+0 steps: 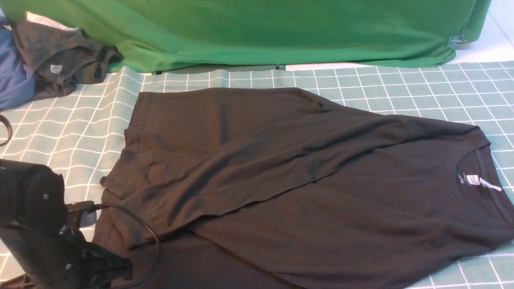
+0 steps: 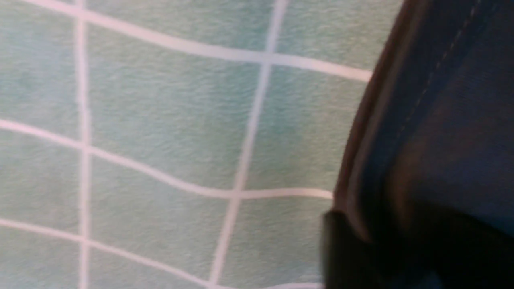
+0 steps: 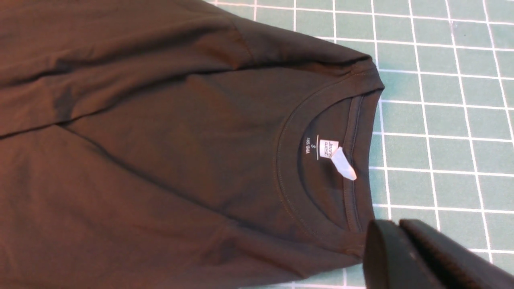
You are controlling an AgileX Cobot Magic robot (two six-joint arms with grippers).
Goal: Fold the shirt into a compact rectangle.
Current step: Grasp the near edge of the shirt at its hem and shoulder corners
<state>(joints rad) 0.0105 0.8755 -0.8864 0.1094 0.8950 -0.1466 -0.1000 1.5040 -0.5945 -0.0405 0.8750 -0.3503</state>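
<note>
Shirt, small black cotton tee (image 1: 305, 188), half-folded on teal grid mat (image 1: 401, 80), collar rightward; mat showing past far and right edges. Right gripper (image 3: 401, 245) pressed together near shoulder edge. Left gripper (image 2: 345, 249) at hem, jaw stance unreadable.

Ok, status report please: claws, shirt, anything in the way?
Right claw shut, at shirt neck end. Left claw at hem edge, state unclear. Shirt flat, one side folded over. Grey garment far left, apart.
</note>
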